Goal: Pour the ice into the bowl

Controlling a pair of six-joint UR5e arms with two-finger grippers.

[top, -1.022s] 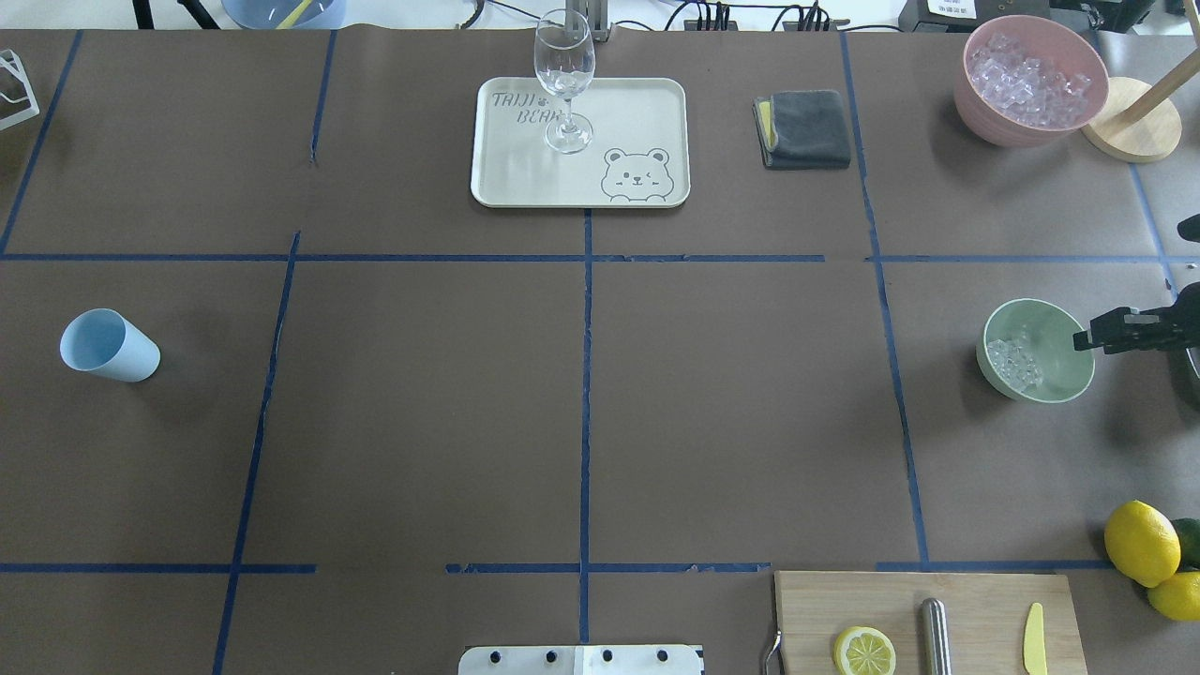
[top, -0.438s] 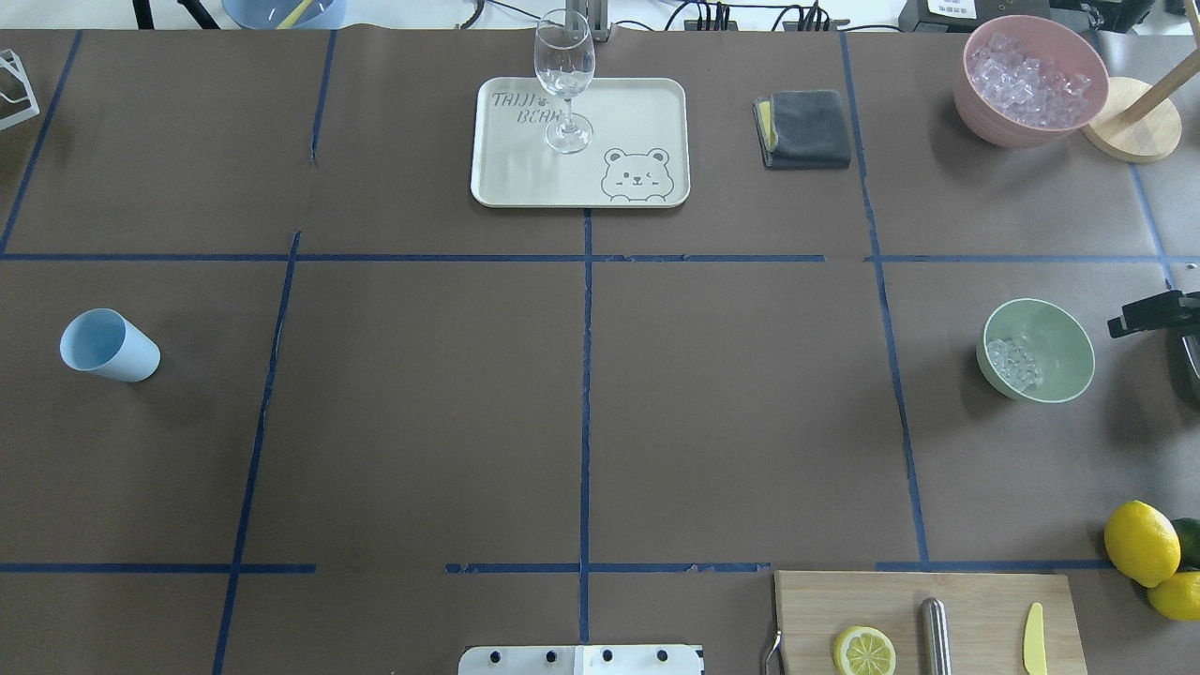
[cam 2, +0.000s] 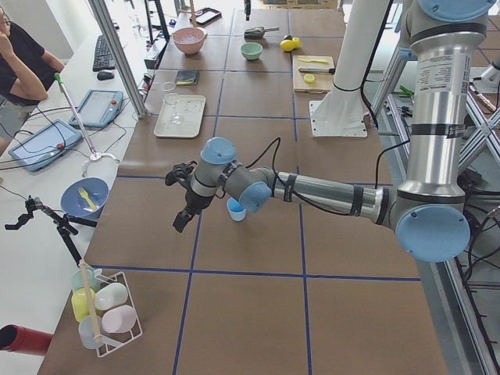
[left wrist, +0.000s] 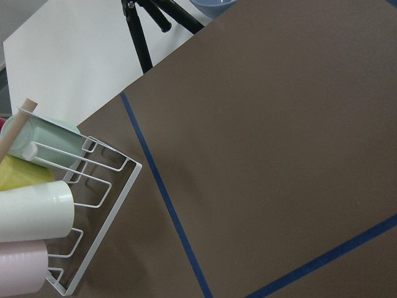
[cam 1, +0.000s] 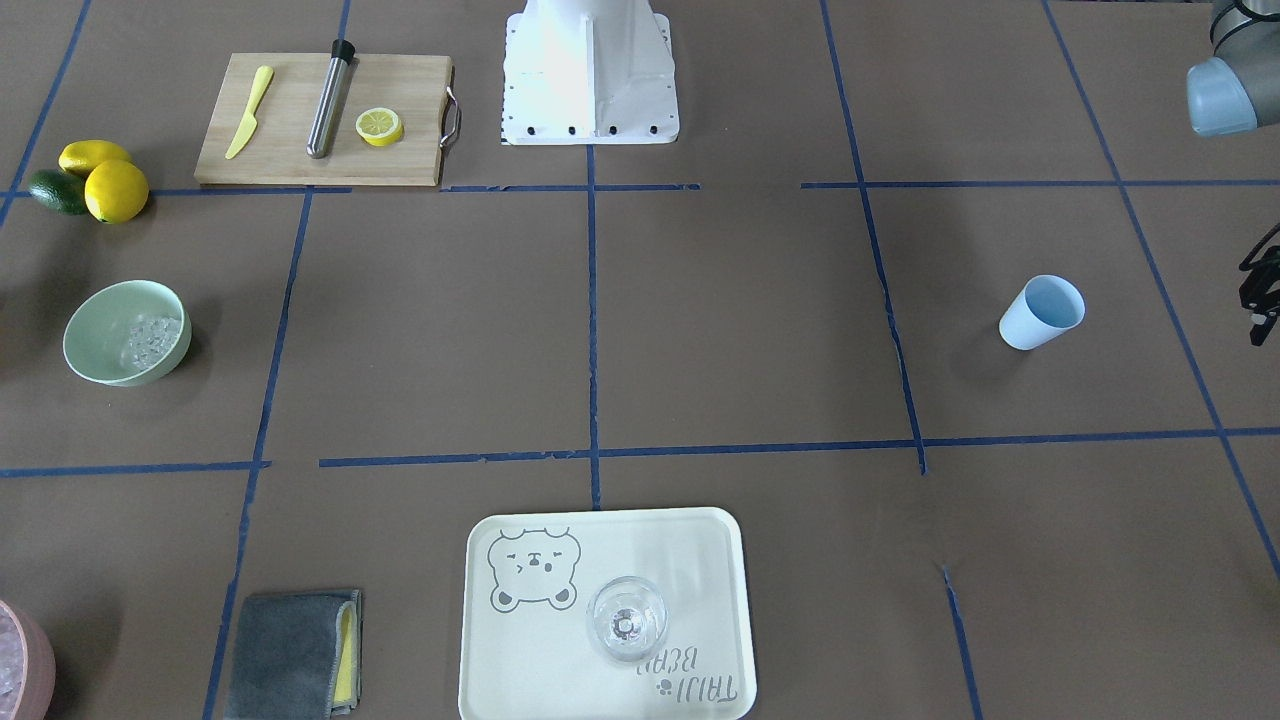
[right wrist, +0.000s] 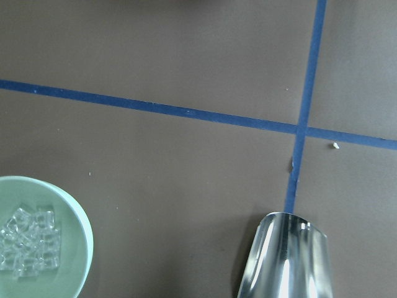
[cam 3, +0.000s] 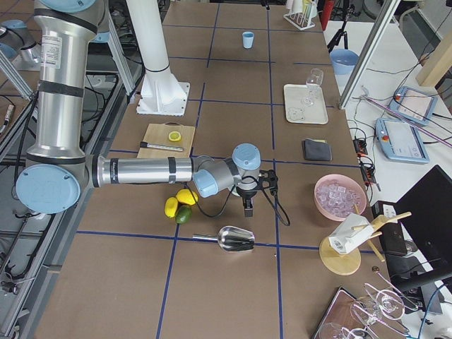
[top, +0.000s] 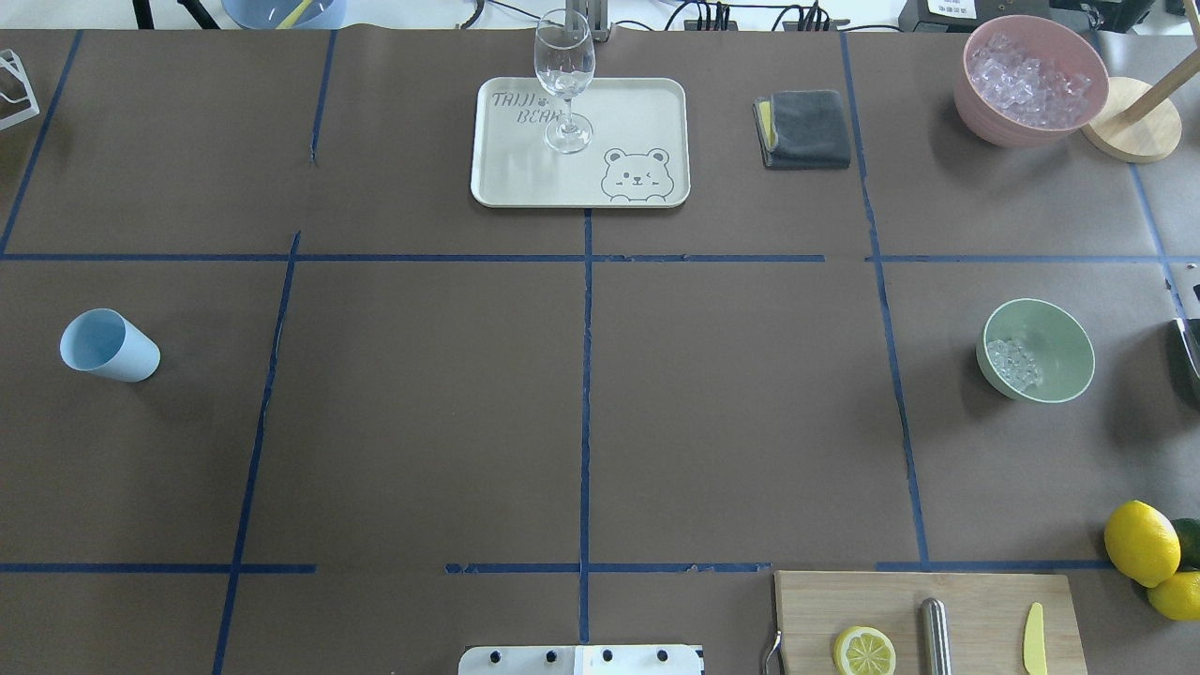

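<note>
The mint-green bowl (top: 1069, 337) stands at the table's right side with a small heap of ice (top: 1015, 361) inside. It also shows in the front view (cam 1: 95, 325) with the ice (cam 1: 150, 340), and in the right wrist view (right wrist: 69, 217). A metal scoop (cam 3: 236, 239) lies on the table beside the bowl and looks empty in the right wrist view (right wrist: 288, 257). My right gripper (cam 3: 248, 207) hangs above the scoop; I cannot tell if it is open. My left gripper (cam 2: 179, 198) hovers beside the light blue cup (top: 108, 345); I cannot tell its state.
A pink container of ice (top: 1029, 80) stands at the back right next to a wooden stand (top: 1132, 122). A tray (top: 647, 112) carries a glass (top: 564, 75). A grey cloth (top: 806, 128), lemons (top: 1142, 542) and a cutting board (top: 984, 609) are nearby.
My right gripper has drawn back from the bowl's right rim and left the overhead view at its right edge. The bowl and the ice have not moved.
</note>
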